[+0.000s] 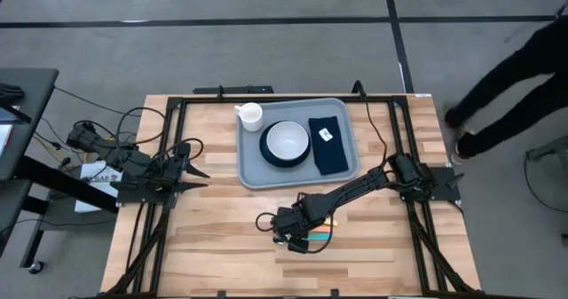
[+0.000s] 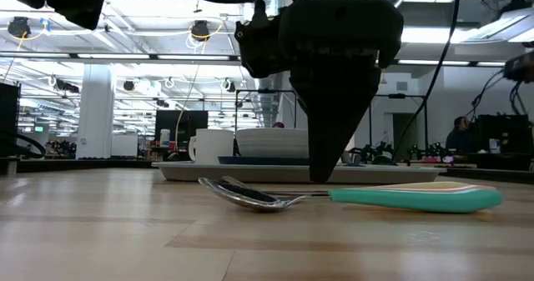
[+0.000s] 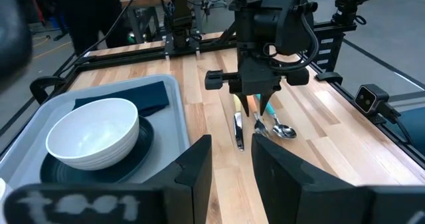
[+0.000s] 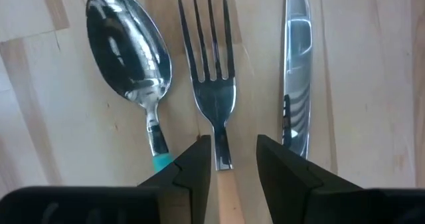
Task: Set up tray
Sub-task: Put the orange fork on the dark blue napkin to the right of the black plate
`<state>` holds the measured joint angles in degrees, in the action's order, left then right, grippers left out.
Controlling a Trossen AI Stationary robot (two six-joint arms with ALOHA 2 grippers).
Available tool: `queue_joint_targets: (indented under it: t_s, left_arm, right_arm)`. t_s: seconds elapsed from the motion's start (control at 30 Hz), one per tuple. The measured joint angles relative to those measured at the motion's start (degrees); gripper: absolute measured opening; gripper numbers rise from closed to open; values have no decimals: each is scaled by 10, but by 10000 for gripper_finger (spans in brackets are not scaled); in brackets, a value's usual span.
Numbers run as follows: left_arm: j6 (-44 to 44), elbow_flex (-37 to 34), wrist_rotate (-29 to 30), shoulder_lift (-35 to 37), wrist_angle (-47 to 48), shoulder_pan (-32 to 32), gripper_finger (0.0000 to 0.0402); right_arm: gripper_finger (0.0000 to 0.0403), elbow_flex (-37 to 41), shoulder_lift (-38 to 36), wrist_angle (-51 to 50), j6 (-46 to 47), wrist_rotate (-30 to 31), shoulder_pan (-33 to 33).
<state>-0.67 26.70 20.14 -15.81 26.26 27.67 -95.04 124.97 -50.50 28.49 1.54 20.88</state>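
The grey-blue tray [image 1: 253, 170] lies at the table's far middle. It carries a white bowl [image 1: 287, 141] on a dark plate, a white cup [image 1: 251, 114] and a dark napkin [image 1: 328, 145]. A spoon [image 4: 129, 51], a fork [image 4: 209, 64] and a knife [image 4: 297, 64] lie side by side on the wood, nearer than the tray. My right gripper [image 4: 234, 164] is open and points down at the table. Its fingers stand on either side of the fork's neck, with a gap on each side. My left gripper [image 3: 232, 167] is open and empty at the table's left edge [image 1: 177, 170].
The spoon's teal handle [image 2: 417, 199] lies flat on the table, toward the table's right of my right gripper [image 2: 321, 174]. Black frame rails [image 1: 169, 139] run along the table's sides. A person [image 1: 506, 77] stands beyond the far right corner. Bare wood lies near the front left.
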Motion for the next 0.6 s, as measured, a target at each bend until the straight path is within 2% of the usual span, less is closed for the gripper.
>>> queue_joint_targets:
  t_s: [0.6]
  left_arm:
    - [0, 0, 0, 0, 0, 0, 96]
  right_arm:
    - [111, 0, 4, 21, 0, 0, 0]
